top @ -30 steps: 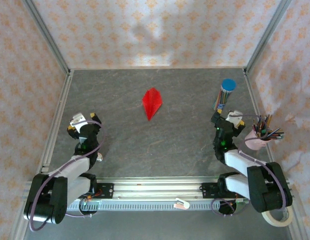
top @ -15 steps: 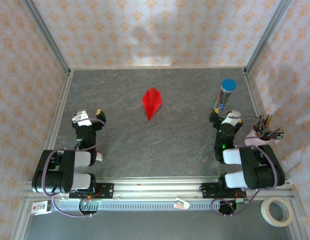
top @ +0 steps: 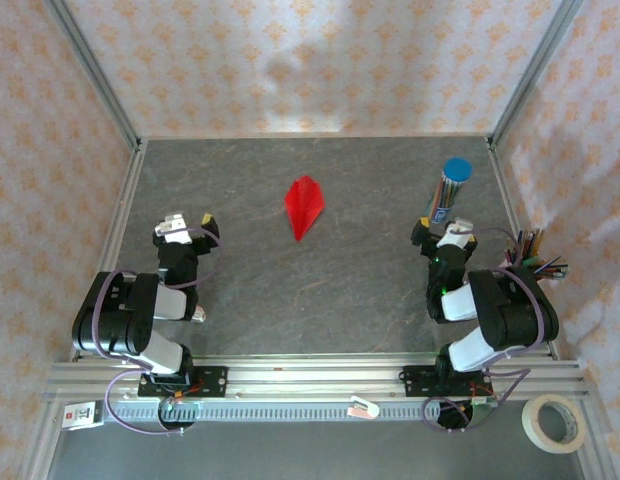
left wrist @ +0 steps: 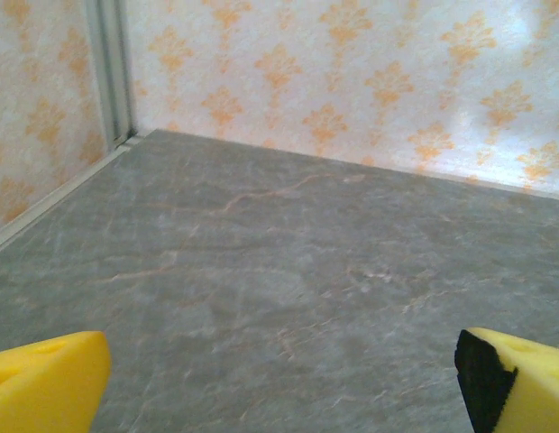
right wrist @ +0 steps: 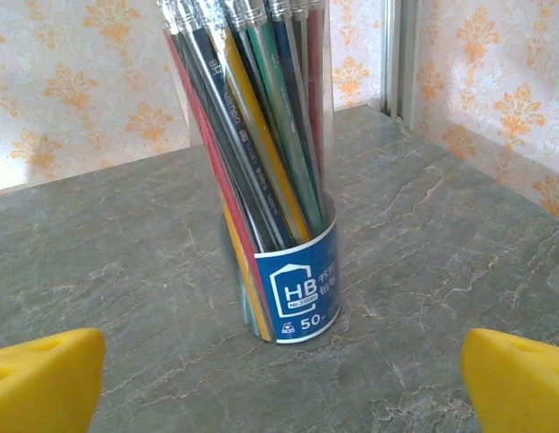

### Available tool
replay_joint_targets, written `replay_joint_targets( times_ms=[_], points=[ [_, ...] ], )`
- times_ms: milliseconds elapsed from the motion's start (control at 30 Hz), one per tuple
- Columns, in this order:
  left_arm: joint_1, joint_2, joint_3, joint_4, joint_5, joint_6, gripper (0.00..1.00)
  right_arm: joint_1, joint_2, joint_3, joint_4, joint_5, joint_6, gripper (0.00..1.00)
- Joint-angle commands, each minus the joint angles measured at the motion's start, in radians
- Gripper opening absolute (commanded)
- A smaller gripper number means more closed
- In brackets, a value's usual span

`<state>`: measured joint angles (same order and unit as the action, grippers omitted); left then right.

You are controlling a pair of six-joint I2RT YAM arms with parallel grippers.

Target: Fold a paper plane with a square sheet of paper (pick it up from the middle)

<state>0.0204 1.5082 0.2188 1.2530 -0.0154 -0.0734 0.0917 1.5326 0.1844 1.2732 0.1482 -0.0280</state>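
left gripper (top: 188, 222): jaws spread wide, nothing between them; sits low over the table on the left side, in front of its folded arm.
left gripper, wrist view (left wrist: 279, 388): yellow fingertips (left wrist: 45, 379) at the two lower corners, bare grey surface between and beyond them.
right gripper (top: 440, 230): jaws spread wide, holding nothing; low on the right side of the table.
right gripper, wrist view (right wrist: 279, 379): yellow tips at the lower corners, the pencil tube straight ahead and clear of both.
pencil tube (right wrist: 261, 180): clear tube, blue cap (top: 456, 168), packed with coloured pencils, blue "hb" label at its foot; stands upright just beyond the right gripper.
paper plane (top: 304, 205): bright red, folded to a narrow pointed dart; lies flat near mid-table, toward the far wall, well apart from both grippers.
table (top: 340, 290): grey, stone-patterned, framed by metal rails.
walls (top: 290, 60): pale paper with an orange motif.
loose pencils (top: 535, 262): bunched at the right edge, beside the right arm.
roll of tape (top: 550, 422): near right corner, outside the rail.
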Motion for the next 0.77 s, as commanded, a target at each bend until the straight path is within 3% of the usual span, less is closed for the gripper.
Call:
replay_joint_targets(
  times_ms=[0, 733],
  points=[
    [-0.019, 0.007, 0.021, -0.021, -0.041, 0.043, 0.99, -0.009, 0.002, 0.025, 0.03, -0.01, -0.013, 1.0],
    [-0.02, 0.007, 0.023, -0.022, -0.04, 0.046, 0.99, -0.014, -0.004, 0.016, 0.04, -0.014, -0.013, 1.0]
  ],
)
